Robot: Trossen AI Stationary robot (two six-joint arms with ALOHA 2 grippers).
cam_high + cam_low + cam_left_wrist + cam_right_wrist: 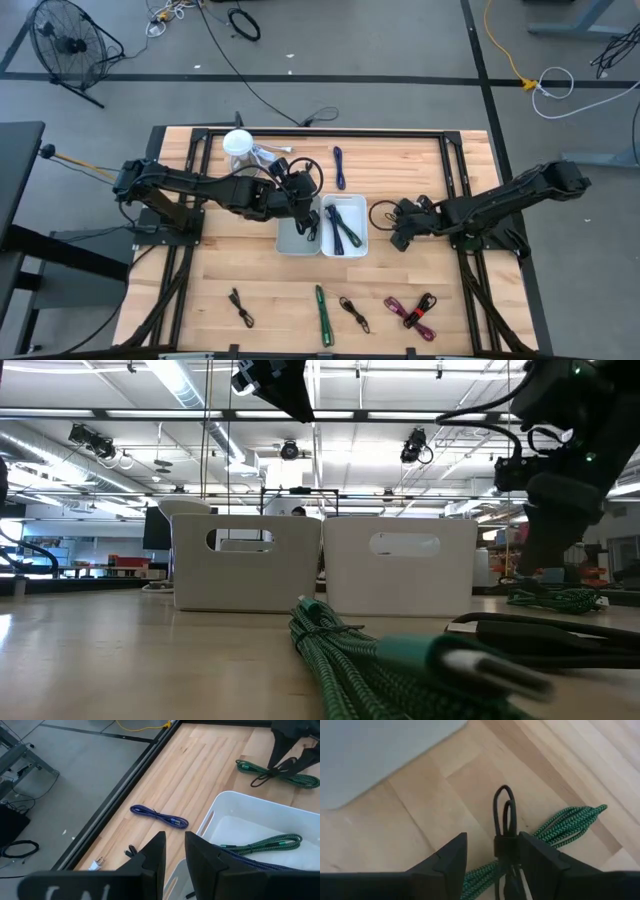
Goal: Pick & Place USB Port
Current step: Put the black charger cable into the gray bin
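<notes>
Two white plastic bins [320, 226] are seen side by side in the middle of the light wooden tabletop [250, 265]. The left tool [308, 222] is held over the left bin, at the wall where the two bins meet. Its fingers [152, 857] are spread with a small gap, and nothing is held between them. In the left wrist view, a green braided cable [265, 844] and a blue braided cable [345, 226] are seen lying in the right bin.

The right tool [398, 240] is low over the tabletop, just to the right of the bins. In the right wrist view, its fingers [452, 857] are spread on both sides of a black cable loop [504, 827] tied with a black strap. This loop lies on a second green braided cable [555, 832]. The fingers are not pressed onto it.

A second blue cable [339, 166] lies on the tabletop behind the bins. Along the front edge are seen a small black cable [241, 306], a long green cable [322, 312], another black cable [353, 312] and a purple and black bundle [412, 309]. A white cup [238, 146] is seen near the back left.
</notes>
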